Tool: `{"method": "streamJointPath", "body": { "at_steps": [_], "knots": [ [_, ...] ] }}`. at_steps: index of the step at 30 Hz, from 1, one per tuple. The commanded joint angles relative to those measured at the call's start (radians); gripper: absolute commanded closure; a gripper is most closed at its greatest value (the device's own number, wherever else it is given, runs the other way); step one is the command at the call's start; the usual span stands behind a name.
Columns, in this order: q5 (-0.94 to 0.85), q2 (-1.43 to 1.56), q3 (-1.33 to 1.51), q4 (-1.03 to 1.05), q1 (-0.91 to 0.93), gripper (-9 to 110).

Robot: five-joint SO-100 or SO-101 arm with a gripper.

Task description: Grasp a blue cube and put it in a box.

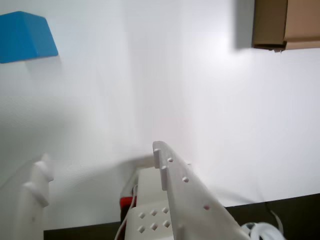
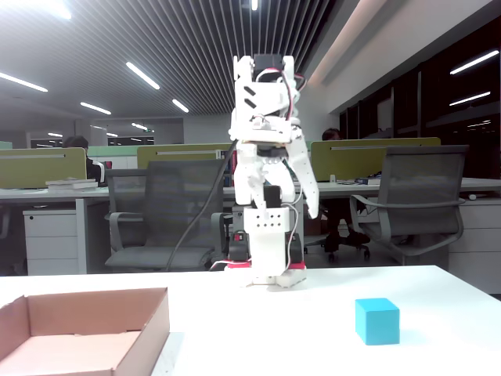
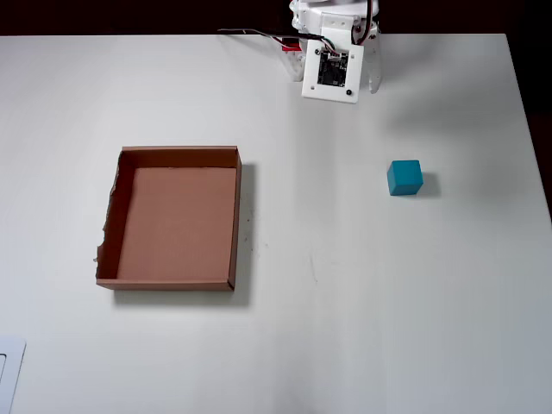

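The white two-finger gripper (image 1: 100, 165) is hanging above a plain matte white tabletop (image 3: 345, 302), its fingers (image 1: 185, 190) spread apart and holding nothing. In the wrist view the small turquoise-blue cube (image 1: 22, 36) is sitting well ahead of the fingers and off to their left, at the upper left corner, while a corner of the shallow brown cardboard box (image 1: 285, 25) is showing ahead and to their right; both are well apart from the fingers.

In the overhead view the arm (image 3: 332, 52) is standing at the tabletop's far edge, with the cube (image 3: 404, 178) resting alone on bare white surface at the right and the box (image 3: 177, 217) lying open and empty at the left, one wall ragged.

In the fixed view the arm (image 2: 270, 157) is folded upright, gripper (image 2: 286, 184) pointing down. Behind it an open office is stretching away: grey mesh chairs (image 2: 407, 204), desks with green partitions (image 2: 39, 164), and strip lights (image 2: 145, 76) glowing on a slatted ceiling.
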Motion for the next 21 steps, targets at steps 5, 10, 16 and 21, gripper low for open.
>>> {"method": "streamJointPath", "body": {
  "at_steps": [5,10,16,21],
  "knots": [
    [0.006,-0.21,-0.239,0.025,-0.064,73],
    [0.038,-0.327,-0.324,-0.009,-0.127,73],
    [0.109,-0.485,-0.403,-0.063,-0.224,73],
    [0.167,-0.627,-0.477,-0.114,-0.296,73]
  ]
}}
